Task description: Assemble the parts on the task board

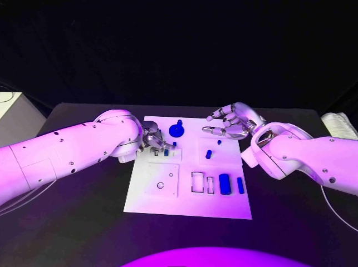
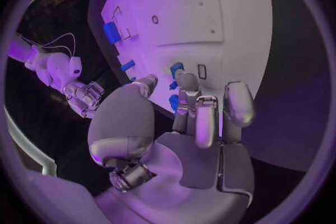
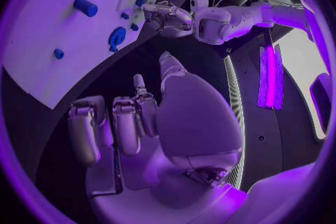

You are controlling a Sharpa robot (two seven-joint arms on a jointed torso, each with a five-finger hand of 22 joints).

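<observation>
left hand point(image 1: 153, 139) low over board point(image 1: 187, 206) far-left area, fingertips at small blue peg point(image 1: 166, 152); grip on it: cannot tell. right hand point(image 1: 231, 123) hovers at far-right edge, fingers apart, holding nothing. step judged: peg seating. next: align, press down.

Task board point(image 1: 191, 194) smooth matt white plastic; parts point(image 1: 224, 181) glossy blue plastic; table point(image 1: 82, 222) matt black

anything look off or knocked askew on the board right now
Nothing stands out. The task board lies flat on the table, and the blue parts, such as the cylinder by the slots, sit on it undamaged. The left hand works at small parts; the right hand hovers open.
</observation>
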